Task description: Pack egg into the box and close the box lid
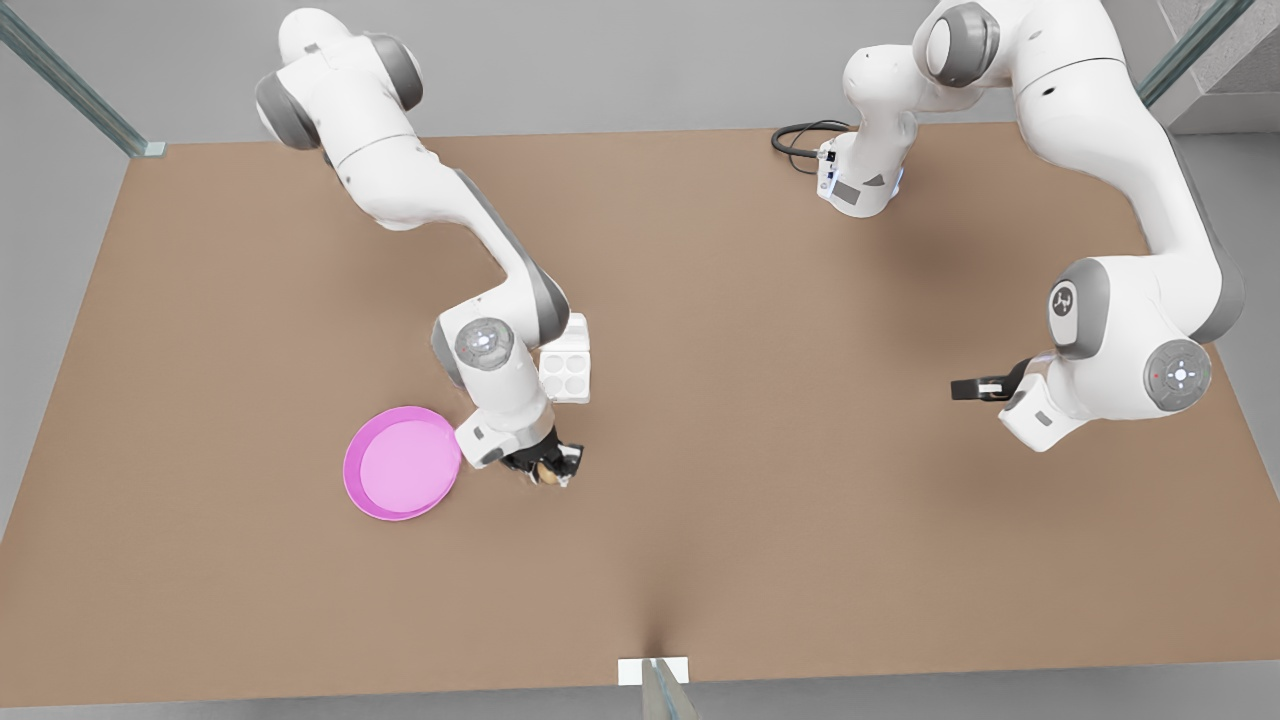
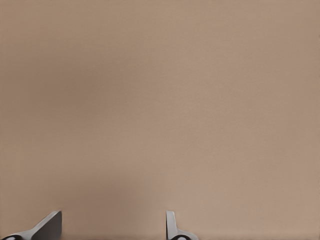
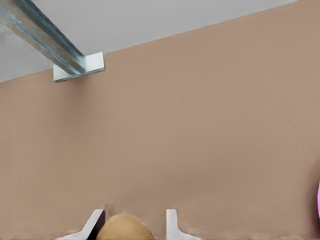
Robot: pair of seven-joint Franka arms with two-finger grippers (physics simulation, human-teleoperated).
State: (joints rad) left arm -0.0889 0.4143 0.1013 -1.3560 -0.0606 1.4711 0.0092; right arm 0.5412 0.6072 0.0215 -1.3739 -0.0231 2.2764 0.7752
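Egg [image 3: 124, 228] sits between the right gripper [image 1: 549, 470] fingers [image 3: 171, 224], closed in on it from both sides, so it looks held. In the front view that gripper is just beside the pink plate [image 1: 400, 463], on the plate's front-view right, low over the surface [image 1: 750, 400]; can't tell whether the egg is lifted clear or touching.

Box [image 1: 566, 372] is close by, just behind the right arm's wrist in the front view, wells up, lid [image 1: 577, 327] open and partly hidden by the forearm. No egg visible in the wells I can see.

Step, my read: egg grasped, transfer to box not yet done. Next move calls for a lift, a short carry toward the box, centring over a free well, then a low release so it doesn't roll. Lid closing comes after.

Right arm pose: elbow high, forearm slanting down, wrist bent so the fingers point at the surface.

Left gripper [image 1: 975, 388] is well apart on the front view's right, held above bare surface, waiting. Its fingers [image 2: 48, 225] are spread wide with nothing between them.
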